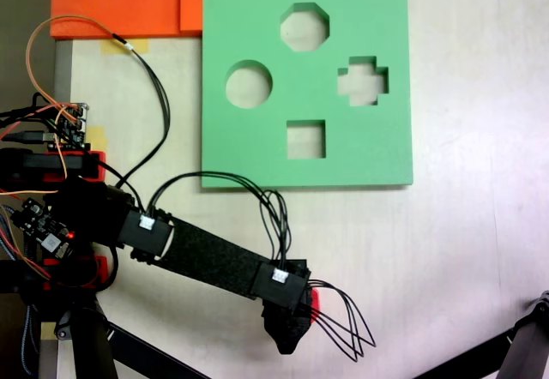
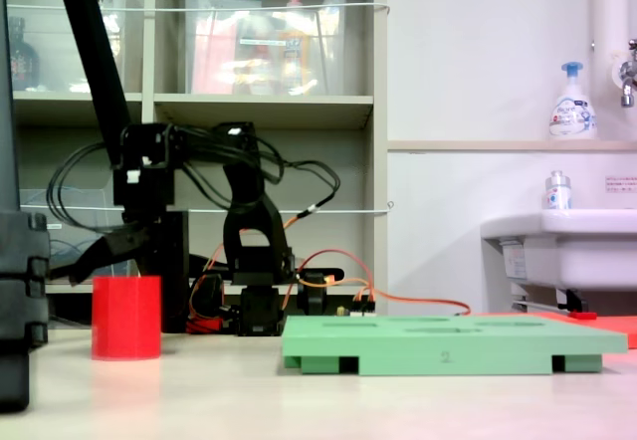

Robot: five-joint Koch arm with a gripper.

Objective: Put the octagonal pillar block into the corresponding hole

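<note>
The red octagonal pillar block [image 2: 126,318] stands upright on the table, left of the green foam board [image 2: 448,345]. My gripper [image 2: 124,273] hangs just above the block's top and is open: one jaw juts out to the left, the other drops beside the block's right side. In a fixed view from above, the gripper [image 1: 290,332] covers the block, and just a red sliver [image 1: 315,300] shows at its right edge. The corresponding hole [image 1: 304,27], eight-sided, is in the board's [image 1: 257,160] far upper middle, well away from the gripper.
The board also has a round cutout [image 1: 249,84], a cross cutout [image 1: 363,81] and a square cutout [image 1: 305,139]. Orange foam sheets [image 1: 129,2] lie at the top left. Black cables [image 1: 274,207] loop over the arm. A black stand [image 2: 22,301] fills the left foreground.
</note>
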